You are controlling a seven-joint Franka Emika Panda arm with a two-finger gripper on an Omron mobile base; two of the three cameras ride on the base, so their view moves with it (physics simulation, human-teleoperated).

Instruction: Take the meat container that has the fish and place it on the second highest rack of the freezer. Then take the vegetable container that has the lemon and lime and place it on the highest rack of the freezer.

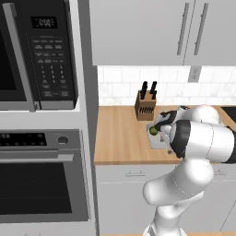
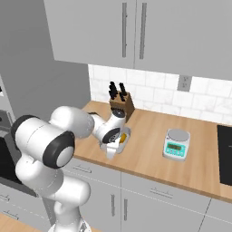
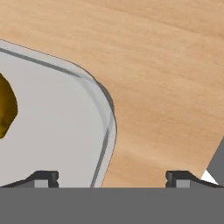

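Note:
The vegetable container is a clear shallow tray on the wooden counter, with the lemon inside it at the left of the hand view. My gripper is open and hangs low over the tray's rounded corner, one fingertip over the tray floor and the other over bare wood. From the left base view the lime shows toward the tray's far end, just beside my hand. In the right base view the lemon peeks out under the hand. The meat container, fish and freezer are out of view.
A knife block stands against the tiled wall behind the tray. A small digital scale sits further right on the counter, with a dark cooktop beyond. A microwave and built-in oven fill the left.

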